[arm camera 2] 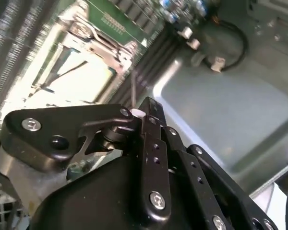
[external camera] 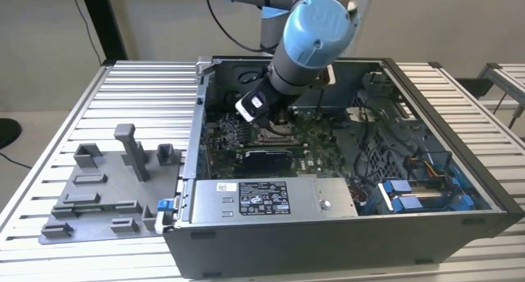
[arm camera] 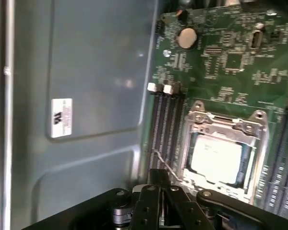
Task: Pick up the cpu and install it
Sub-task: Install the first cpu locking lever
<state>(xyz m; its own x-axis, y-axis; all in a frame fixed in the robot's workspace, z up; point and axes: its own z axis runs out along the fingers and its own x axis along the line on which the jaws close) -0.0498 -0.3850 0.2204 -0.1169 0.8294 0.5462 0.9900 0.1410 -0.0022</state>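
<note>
So we've got the arm reaching down into the open case (external camera: 345, 233), and the cpu (arm camera: 216, 157) is already sitting inside the socket frame (arm camera: 225, 122) on the motherboard (arm camera: 230, 57), pale top facing up. The gripper (arm camera: 158, 178) hangs just beside that frame, over the thin lever at its edge, fingers pressed together with nothing pinched between them as far as we can see.

Exterior: even, soft room light on my worktop (external camera: 49, 257); case interior dim
Wrist views: glare whitens the cpu (arm camera: 216, 158); my claw (arm camera 2: 144, 120) sharp
</note>
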